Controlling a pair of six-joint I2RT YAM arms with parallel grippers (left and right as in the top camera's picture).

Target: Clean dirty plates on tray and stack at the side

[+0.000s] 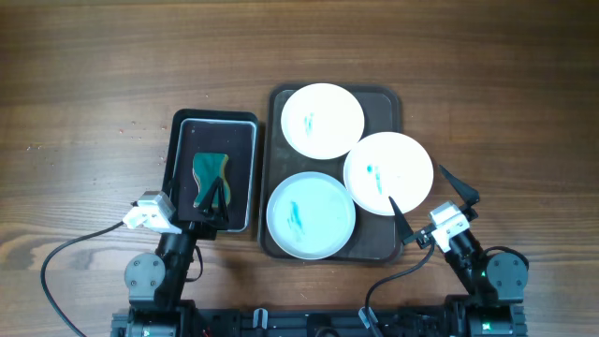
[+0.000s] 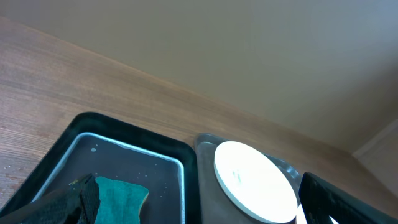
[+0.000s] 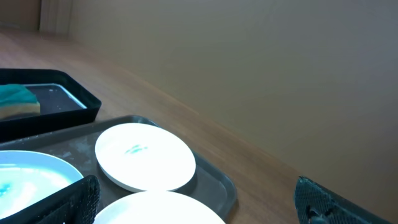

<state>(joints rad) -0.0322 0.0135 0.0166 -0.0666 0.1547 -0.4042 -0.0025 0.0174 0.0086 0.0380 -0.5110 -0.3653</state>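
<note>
We count three white plates, each with teal smears: a far plate (image 1: 323, 120) and a near plate (image 1: 311, 214) lie inside the one brown tray (image 1: 386, 101), and a right plate (image 1: 388, 172) overhangs its right rim. Just left of it on the tabletop (image 1: 94, 94) sits one smaller black tray (image 1: 178, 140) holding one sponge (image 1: 211, 173). We see two grippers, both spread wide and holding nothing: the left gripper (image 1: 213, 195) is over the sponge, while the right gripper (image 1: 416, 184) has one finger above the right plate and the other just outside its edge.
</note>
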